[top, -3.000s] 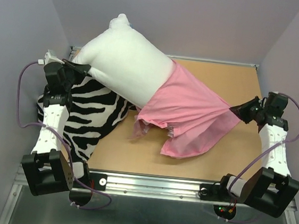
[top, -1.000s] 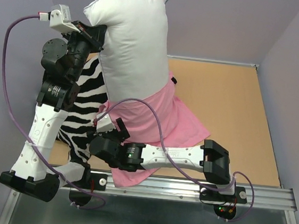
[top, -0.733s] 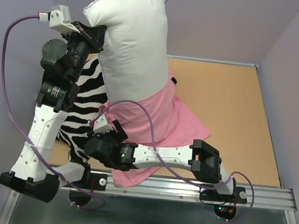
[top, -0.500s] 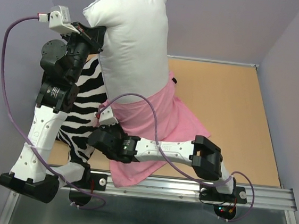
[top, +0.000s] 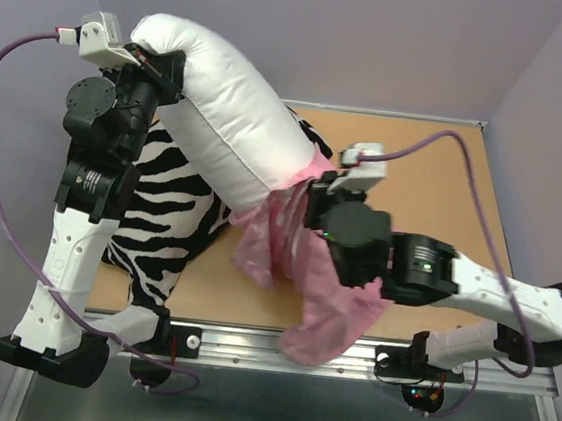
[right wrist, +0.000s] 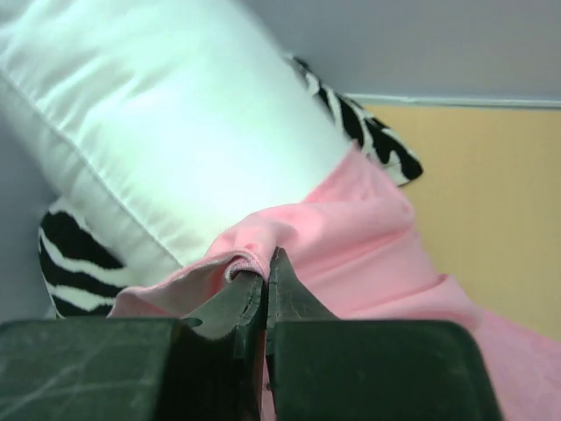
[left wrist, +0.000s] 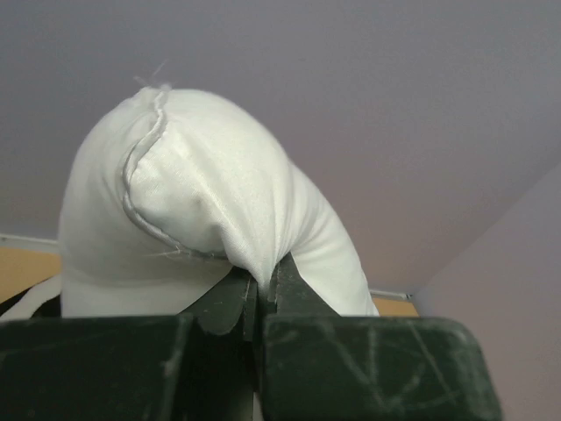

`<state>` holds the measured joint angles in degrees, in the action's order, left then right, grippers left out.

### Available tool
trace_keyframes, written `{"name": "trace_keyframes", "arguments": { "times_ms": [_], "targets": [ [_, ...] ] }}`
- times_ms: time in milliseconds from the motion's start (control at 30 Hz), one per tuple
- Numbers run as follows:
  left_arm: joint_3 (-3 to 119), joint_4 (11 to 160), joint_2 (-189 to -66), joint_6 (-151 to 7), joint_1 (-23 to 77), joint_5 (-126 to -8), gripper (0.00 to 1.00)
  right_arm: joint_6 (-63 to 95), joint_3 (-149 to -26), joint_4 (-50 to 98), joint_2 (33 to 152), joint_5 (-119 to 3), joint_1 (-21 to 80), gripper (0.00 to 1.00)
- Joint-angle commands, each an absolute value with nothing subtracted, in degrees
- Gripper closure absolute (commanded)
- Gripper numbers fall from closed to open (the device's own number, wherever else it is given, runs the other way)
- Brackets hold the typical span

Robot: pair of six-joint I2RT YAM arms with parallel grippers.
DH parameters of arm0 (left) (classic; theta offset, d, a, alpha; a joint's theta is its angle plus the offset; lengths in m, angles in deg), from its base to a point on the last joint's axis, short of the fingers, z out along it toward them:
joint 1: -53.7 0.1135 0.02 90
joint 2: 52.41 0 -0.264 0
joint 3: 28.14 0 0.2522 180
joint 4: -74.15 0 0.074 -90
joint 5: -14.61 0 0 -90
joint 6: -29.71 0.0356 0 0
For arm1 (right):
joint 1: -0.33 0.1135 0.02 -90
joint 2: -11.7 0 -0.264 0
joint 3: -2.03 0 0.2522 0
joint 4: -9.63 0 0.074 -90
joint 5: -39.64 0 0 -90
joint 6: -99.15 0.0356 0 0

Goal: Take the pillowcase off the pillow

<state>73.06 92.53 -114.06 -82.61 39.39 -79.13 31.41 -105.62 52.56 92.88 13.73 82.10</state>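
Since half a second earlier, the right arm had swung up from the near edge to the middle of the table, and the pillow (top: 233,115) had tipped from upright to a slant.

Top external view: the left gripper (top: 162,63) held the pillow's raised upper end, well above the table (top: 444,187). The pillow sloped down and to the right over the zebra-striped pillow (top: 168,229). Its lower end entered the pillowcase (top: 296,257), which hung bunched and trailed towards the table's near edge. The right gripper (top: 315,196) sat at the mouth of the pillowcase, just beside the pillow's lower end.

Left wrist view: the left gripper's (left wrist: 261,285) jaws were pressed together on a pinch of the pillow's (left wrist: 202,202) white fabric beside a seamed corner.

Right wrist view: the right gripper's (right wrist: 266,285) jaws were clamped on a hemmed fold of the pillowcase (right wrist: 359,237). The white pillow (right wrist: 175,114) ran into the pink cloth directly above the jaws. Zebra-striped fabric (right wrist: 74,254) showed at the left and behind the pillow, and the bare table (right wrist: 491,193) lay to the right.
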Motion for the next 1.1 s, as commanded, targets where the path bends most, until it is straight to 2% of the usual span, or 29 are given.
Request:
{"name": "trace_keyframes", "arguments": {
  "times_ms": [0, 67, 167, 300, 433, 533, 667, 733, 767, 833, 867, 1067],
  "targets": [
    [79.8, 89.8, -110.3, -80.9, 39.1, -81.5, 1.0, 27.4, -108.5, 51.3, 85.2, 24.7, 82.3, 0.99],
    [83.0, 91.7, -111.1, -80.4, 39.1, -82.0, 1.0, 24.6, -109.8, 51.3, 83.5, 26.7, 81.9, 1.0],
    [84.4, 92.4, -113.2, -80.3, 39.1, -82.0, 1.0, 24.9, -109.8, 51.2, 81.6, 19.4, 76.5, 0.99],
    [83.7, 92.8, -117.2, -80.4, 39.1, -82.2, 1.0, 27.0, -107.4, 53.6, 84.4, 2.5, 60.7, 1.0],
    [80.6, 92.8, -124.0, -80.2, 39.1, -84.2, 1.0, 33.7, -102.5, 54.0, 90.9, -26.1, 44.6, 0.99],
    [76.2, 91.7, -127.8, -80.6, 40.1, -87.6, 1.0, 34.5, -96.9, 48.1, 96.1, -35.1, 37.9, 0.99],
    [74.1, 90.7, -132.2, -83.3, 44.6, -81.8, 1.0, 35.8, -98.5, 45.8, 102.1, -40.4, 34.4, 0.99],
    [72.4, 88.3, -132.5, -83.6, 46.7, -76.0, 0.87, 35.3, -100.8, 45.9, 104.1, -40.4, 33.9, 0.99],
    [71.8, 86.3, -132.1, -83.2, 46.7, -75.7, 0.68, 35.2, -101.3, 46.0, 104.3, -40.6, 33.8, 0.99],
    [71.0, 83.8, -130.2, -82.7, 46.6, -72.1, 0.56, 35.2, -101.6, 45.9, 104.0, -40.2, 33.8, 0.99],
    [71.0, 83.6, -129.8, -82.5, 46.5, -71.1, 0.02, 35.3, -101.3, 45.9, 103.9, -40.0, 33.8, 0.99],
    [72.2, 87.5, -124.8, -81.8, 41.9, -73.6, 0.01, 35.6, -100.6, 45.7, 103.1, -39.9, 33.7, 0.99]
  ]
}}
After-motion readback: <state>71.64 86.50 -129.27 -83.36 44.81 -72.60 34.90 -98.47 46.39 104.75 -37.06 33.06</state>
